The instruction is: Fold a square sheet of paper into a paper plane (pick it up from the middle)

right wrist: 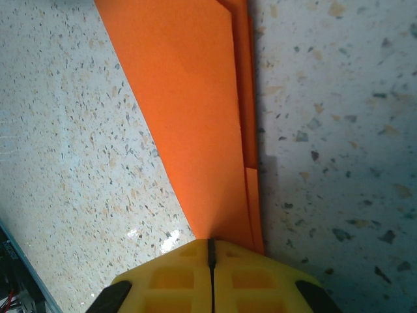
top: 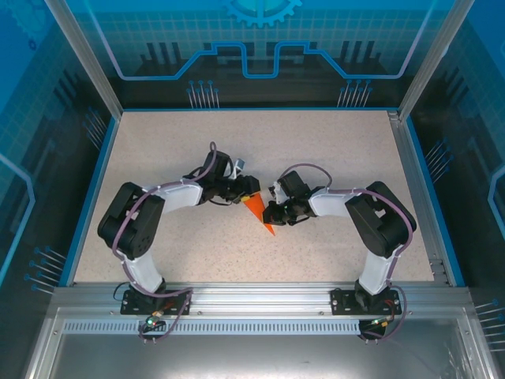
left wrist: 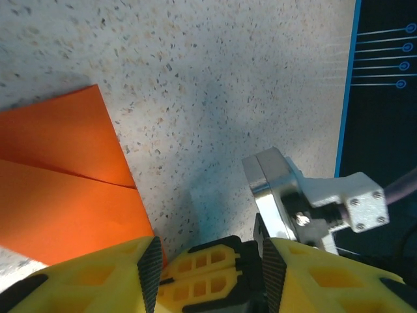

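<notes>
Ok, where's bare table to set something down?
Crowded: the centre, where left claw and right claw meet at the orange paper. Free: the far half of the table up to the back wall, and the near strip between the arm bases.

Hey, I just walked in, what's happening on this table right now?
An orange paper, already creased into a narrow pointed shape, lies in the middle of the table, partway through folding. The right pincer is shut, with its tips at the paper's narrow end. The left pincer is open beside the wider end, holding nothing.
</notes>
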Robot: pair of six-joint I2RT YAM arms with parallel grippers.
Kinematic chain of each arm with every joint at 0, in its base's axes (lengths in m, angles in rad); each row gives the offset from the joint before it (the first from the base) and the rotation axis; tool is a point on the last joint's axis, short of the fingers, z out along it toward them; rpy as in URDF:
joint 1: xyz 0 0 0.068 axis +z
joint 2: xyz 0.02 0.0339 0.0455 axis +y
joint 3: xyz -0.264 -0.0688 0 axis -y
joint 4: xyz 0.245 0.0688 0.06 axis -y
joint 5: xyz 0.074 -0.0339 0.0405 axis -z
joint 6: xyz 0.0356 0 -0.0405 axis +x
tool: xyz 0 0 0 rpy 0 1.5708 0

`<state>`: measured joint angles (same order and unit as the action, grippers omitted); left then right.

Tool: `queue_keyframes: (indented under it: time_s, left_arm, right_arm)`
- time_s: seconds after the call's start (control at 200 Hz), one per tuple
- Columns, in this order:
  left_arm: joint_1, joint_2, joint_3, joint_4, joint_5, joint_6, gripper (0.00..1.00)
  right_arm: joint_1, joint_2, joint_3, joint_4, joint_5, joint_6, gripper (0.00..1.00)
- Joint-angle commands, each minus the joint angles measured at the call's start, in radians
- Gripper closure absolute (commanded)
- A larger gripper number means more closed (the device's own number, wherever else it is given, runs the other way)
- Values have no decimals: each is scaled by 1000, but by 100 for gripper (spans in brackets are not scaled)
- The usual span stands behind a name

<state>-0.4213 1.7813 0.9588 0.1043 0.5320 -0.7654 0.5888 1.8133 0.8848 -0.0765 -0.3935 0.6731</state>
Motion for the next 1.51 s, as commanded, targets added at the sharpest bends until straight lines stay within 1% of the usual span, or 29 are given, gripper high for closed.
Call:
queue_keyframes:
  time_s: [0.0, 0.12, 0.36, 0.56, 0.66, 0.835, 0.995, 1.175, 1.225, 1.375, 1.485, 1.5]
  left_arm:
    - [-4, 54, 2, 49, 8, -41, 52]
    - [-7, 92, 2, 90, 25, -63, 52]
    - [-6, 146, 14, 81, 14, -48, 52]
    - [-2, 180, 8, 50, -28, -29, 54]
    - [1, 181, -18, 34, -88, -46, 57]
    - [4, 204, -40, 63, -70, -67, 59]
    - [3, 205, -41, 52, -72, -59, 60]
    - [4, 209, -43, 49, -73, -54, 60]
    - [4, 210, -40, 48, -71, -54, 60]
    - [3, 206, -38, 38, -70, -48, 60]
    - [3, 204, -38, 31, -70, -40, 60]
    - [4, 204, -40, 30, -70, -40, 60]
  right_arm:
    - [5, 53, -36, -138, 74, 8, 94]
    - [6, 52, -35, -139, 81, 13, 94]
    - [8, 53, -29, -156, 84, 8, 94]
    - [8, 15, -37, -155, 87, 10, 94]
    - [8, -14, -38, -157, 91, 5, 94]
    - [9, -83, -45, -77, 15, 14, 94]
    - [22, -136, -20, -66, -7, -11, 94]
    - [41, -85, -11, -39, -48, -7, 92]
    - [50, -59, 27, -38, -57, -7, 92]
    - [60, -33, 20, -66, 19, -10, 92]
    - [39, -28, 0, -59, 22, -12, 92]
    - [37, -30, -26, -57, 21, -13, 92]
